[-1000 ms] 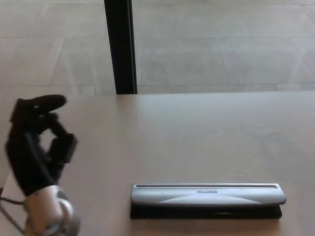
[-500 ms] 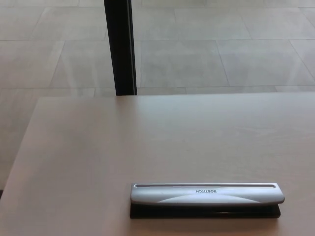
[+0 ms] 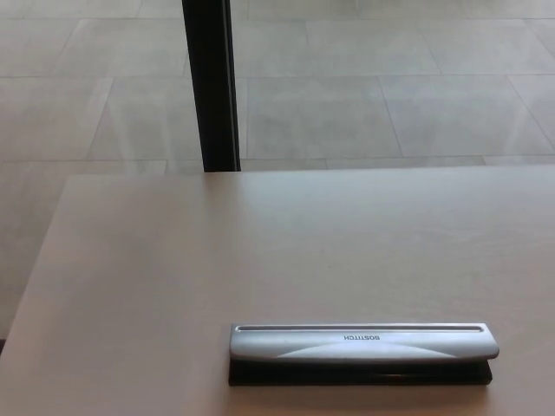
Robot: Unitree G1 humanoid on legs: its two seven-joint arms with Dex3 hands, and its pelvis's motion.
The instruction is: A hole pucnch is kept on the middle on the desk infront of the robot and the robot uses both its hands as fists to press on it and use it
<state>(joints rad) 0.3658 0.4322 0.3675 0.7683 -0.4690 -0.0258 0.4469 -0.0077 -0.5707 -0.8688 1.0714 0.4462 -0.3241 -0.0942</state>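
Note:
A long silver hole punch [image 3: 362, 343] with a black base lies flat near the front edge of the light wooden desk [image 3: 217, 251], slightly right of centre. Its lever bar runs left to right and carries a brand name printed upside down from my view. Neither of my hands shows in the head view, and nothing touches the punch.
A black vertical post [image 3: 209, 85] stands just behind the desk's far edge, left of centre. Beyond it lies a pale tiled floor [image 3: 390, 87]. The desk's left edge runs diagonally down the picture's left side.
My left hand, raised at the desk's left side a second ago, has dropped out of the picture. The hole punch has not moved.

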